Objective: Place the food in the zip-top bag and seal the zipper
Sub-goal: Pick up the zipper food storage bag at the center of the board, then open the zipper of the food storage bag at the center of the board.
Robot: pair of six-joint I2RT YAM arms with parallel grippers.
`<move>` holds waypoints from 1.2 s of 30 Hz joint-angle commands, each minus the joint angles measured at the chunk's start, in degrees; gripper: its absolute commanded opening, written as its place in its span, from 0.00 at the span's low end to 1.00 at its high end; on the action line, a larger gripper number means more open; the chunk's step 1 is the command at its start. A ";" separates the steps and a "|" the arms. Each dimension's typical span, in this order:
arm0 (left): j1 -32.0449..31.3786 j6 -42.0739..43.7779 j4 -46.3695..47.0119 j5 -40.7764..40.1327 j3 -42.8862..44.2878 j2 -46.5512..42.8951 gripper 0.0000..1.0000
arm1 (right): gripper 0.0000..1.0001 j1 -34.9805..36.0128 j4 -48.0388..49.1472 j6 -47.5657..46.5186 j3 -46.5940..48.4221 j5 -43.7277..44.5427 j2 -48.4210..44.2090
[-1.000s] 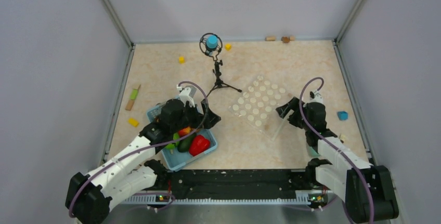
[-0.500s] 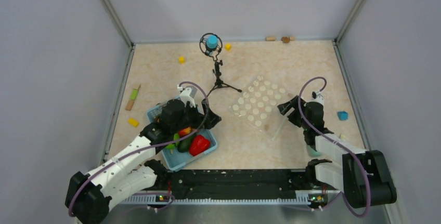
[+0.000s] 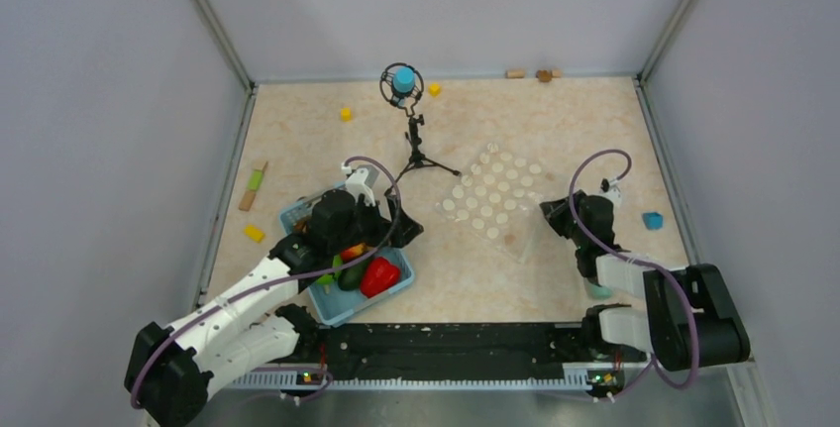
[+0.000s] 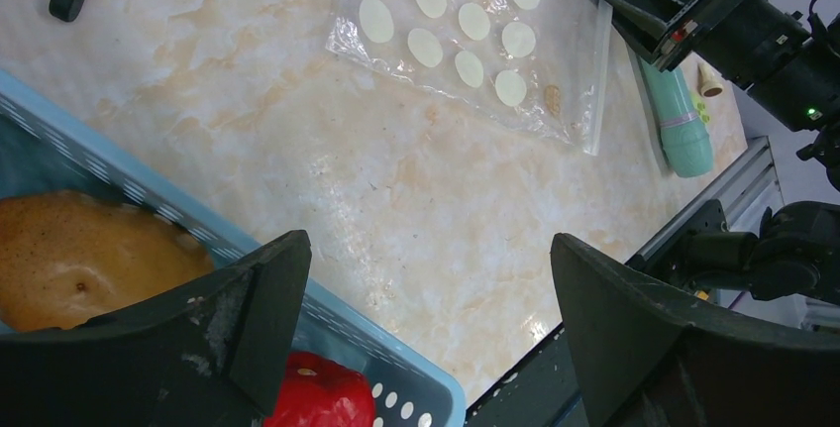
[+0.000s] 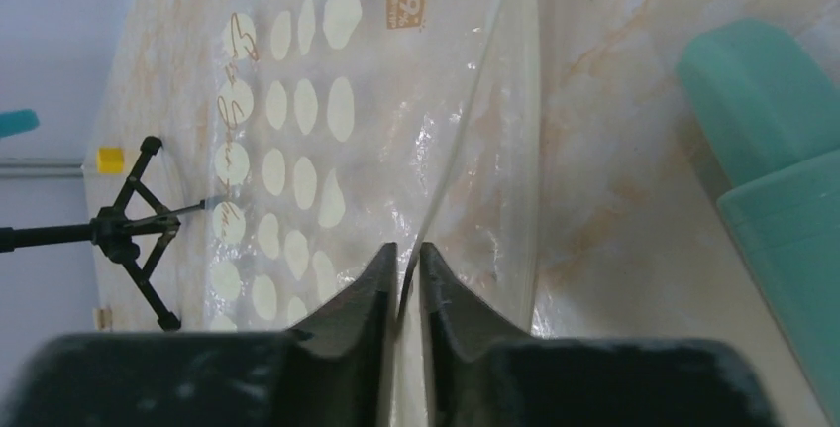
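The pale marble-patterned table [image 3: 466,278] stood inside plain grey walls, with both arms reaching in from its near edge.

Nearest, on the left, the light blue basket [image 3: 332,313] held all the food that could be seen: a red pepper [image 3: 380,275], a dark green piece, a bright green piece, a small red-yellow piece and an orange-brown piece [image 4: 79,259]. The left gripper [image 4: 426,239] hung over the far rim of this basket. Its jaws were spread wide and nothing was between them.

On the right, the right gripper [image 5: 403,268] was low at the table. Its two fingers were almost closed, with only a thin sheet of clear plastic between them. This looked like the upper lip of the bag's mouth, a little lifted from the table. A teal plastic thing [image 5: 773,150] lay just beside it.

Further in, the dotted bag [image 3: 490,199] lay flat near the middle of the table, well apart from the basket. Its mouth was turned towards the right arm, and the zipper [image 4: 597,80] ran along that edge as a pale strip. No food was inside the bag. Whether the mouth was really parted I could not tell.

Behind the bag stood a small black tripod [image 3: 416,145], and a yellow cube [image 3: 345,113] lay near the far wall.

In my judgement the task was at its beginning: the mouth was being held, but no piece was moved, so all the filling and the sealing remained.
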 commanded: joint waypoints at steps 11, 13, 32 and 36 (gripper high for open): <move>-2.31 0.38 1.63 -1.53 2.58 0.82 0.96 | 0.00 6.74 -21.32 -12.87 11.03 5.49 -14.42; -2.84 0.38 2.18 -1.43 2.83 1.22 0.96 | 0.00 7.60 -29.87 -14.80 15.80 8.29 -18.76; -18.84 7.32 12.92 -2.43 22.04 21.37 0.95 | 0.00 36.04 -67.77 -8.97 44.71 29.71 -15.25; -21.50 4.22 18.27 -4.44 21.06 24.05 0.93 | 0.00 43.41 -71.11 -1.94 50.02 38.81 -7.18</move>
